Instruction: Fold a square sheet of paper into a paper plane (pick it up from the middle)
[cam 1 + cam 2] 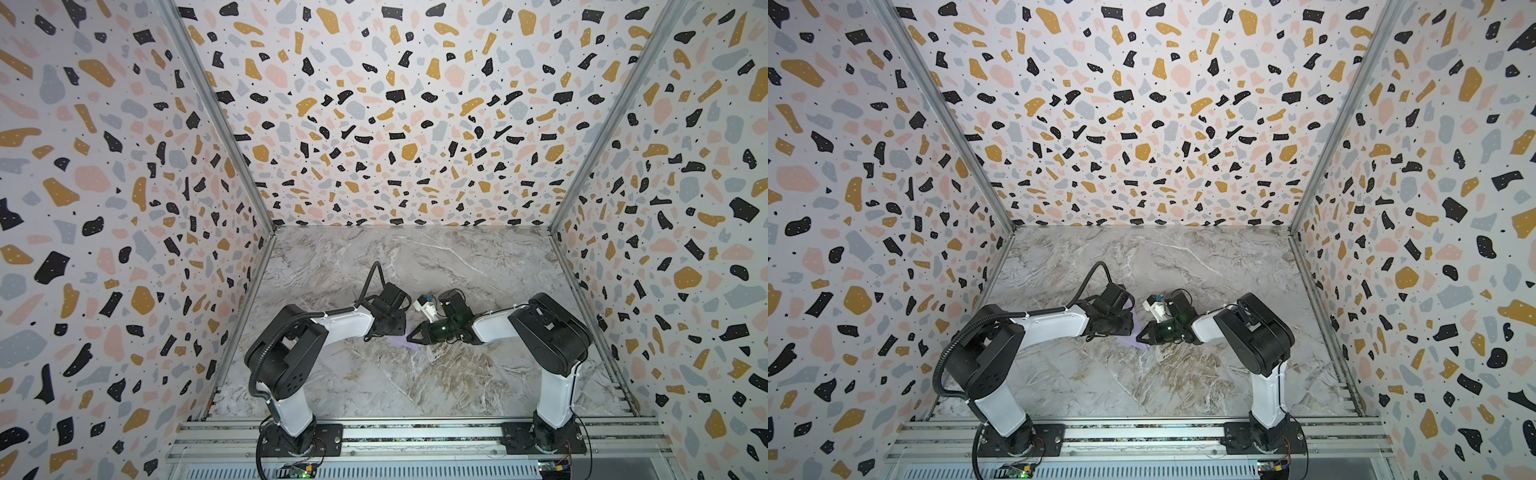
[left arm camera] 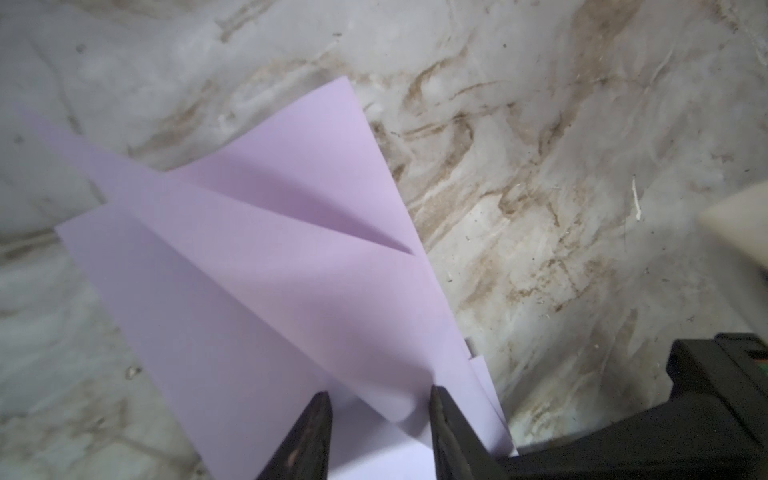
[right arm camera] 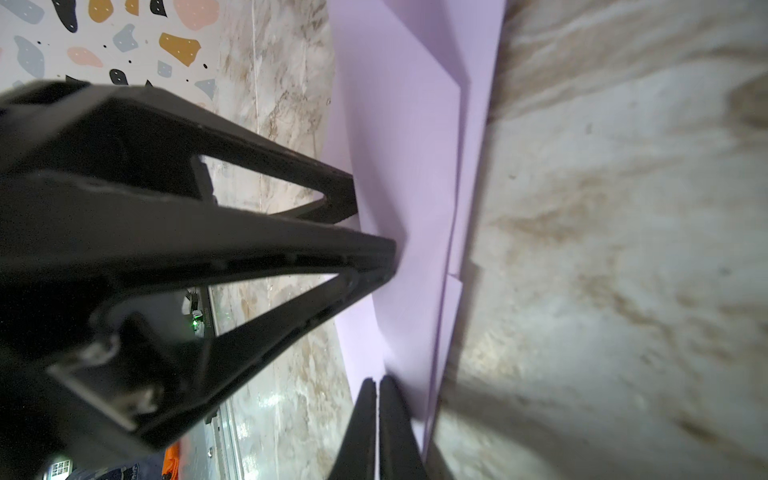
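- Aluminium slotted rail, silver, running across the near edge in both top views; two black base plates are bolted to it, one under each arm.
- Left arm, white and black jointed shell with a black ribbed hose along it; it rises from the rail and reaches inward towards the middle of the table.
- Right arm, same white and black build; it reaches inward from the opposite side with its wrist lying low.
- Marble-look tabletop, grey with tan and white veins, a flat sheet carrying all the items below.
- Thin pale lilac paper sheet, unprinted, folded into overlapping triangular flaps with one long point. It rests on the tabletop at the middle, a folded flap standing up off it, between the two gripper heads, and is largely hidden under them in both top views.
- Left gripper, black with two tapered fingers. The jaws stand partly apart and both tips are set down on the upper layers of the paper sheet; nothing is seen clamped between them.
- Right gripper, black, fingers drawn together with only a hairline between. The tips are against the paper sheet, just beside the left gripper; whether a layer is pinched cannot be told.
- Black cable loop, arching above the left wrist.
- Terrazzo-print wall panels, white with black, ochre, pink and grey flecks, enclosing the far side and both flanks.
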`<state>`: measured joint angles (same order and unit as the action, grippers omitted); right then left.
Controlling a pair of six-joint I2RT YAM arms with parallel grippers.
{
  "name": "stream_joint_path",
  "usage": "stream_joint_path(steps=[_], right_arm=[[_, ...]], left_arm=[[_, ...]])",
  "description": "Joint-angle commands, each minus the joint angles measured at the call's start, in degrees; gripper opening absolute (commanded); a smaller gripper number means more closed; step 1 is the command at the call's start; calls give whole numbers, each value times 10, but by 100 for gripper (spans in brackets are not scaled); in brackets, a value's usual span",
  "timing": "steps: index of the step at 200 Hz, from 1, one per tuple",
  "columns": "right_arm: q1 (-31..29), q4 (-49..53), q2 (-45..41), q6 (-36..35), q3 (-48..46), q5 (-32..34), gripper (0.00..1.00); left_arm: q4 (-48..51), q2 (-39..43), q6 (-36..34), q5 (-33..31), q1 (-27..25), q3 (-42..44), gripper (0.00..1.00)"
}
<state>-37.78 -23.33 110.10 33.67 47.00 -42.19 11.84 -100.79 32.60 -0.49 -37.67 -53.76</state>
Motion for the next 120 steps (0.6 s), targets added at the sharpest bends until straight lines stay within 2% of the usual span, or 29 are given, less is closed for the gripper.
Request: stream_joint_path(steps=[1, 57, 98, 120], right_arm=[[1, 42, 9, -12, 1, 21, 7], [3, 87, 19, -39, -16, 56, 7], [4, 90, 26, -43, -17, 58, 6], [5, 90, 27, -42, -17, 58, 6]], left_arm=[[72, -54, -7, -19, 8, 18, 43], [77, 10, -33, 18, 13, -94, 43], [46, 59, -24, 51, 29, -82, 40], [23, 64, -18, 81, 30, -63, 31]])
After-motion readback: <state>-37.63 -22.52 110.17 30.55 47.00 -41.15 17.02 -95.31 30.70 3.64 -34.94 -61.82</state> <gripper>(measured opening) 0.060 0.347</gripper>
